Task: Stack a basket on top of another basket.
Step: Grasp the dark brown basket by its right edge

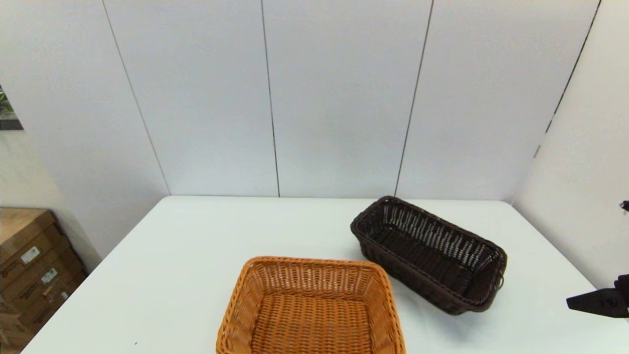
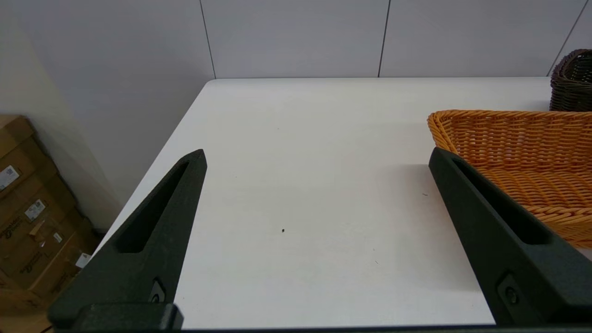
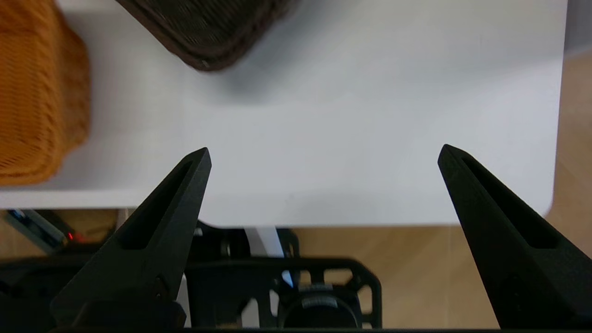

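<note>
The dark brown basket (image 1: 427,253) sits empty on the white table (image 1: 172,275) at the right, turned at an angle. To its left, near the front edge, lies the orange-tan basket (image 1: 309,309), also empty. The two stand close together but apart. My right gripper (image 3: 324,149) hovers open above the table's front right corner, short of the dark basket (image 3: 208,27); one of its fingers (image 1: 597,301) shows at the right edge of the head view. My left gripper (image 2: 318,152) is open over the table's left part, beside the orange-tan basket (image 2: 518,152), holding nothing.
Cardboard boxes (image 1: 29,265) are stacked on the floor left of the table. Grey wall panels close off the back and right side. The robot's base (image 3: 296,286) shows below the table's front edge.
</note>
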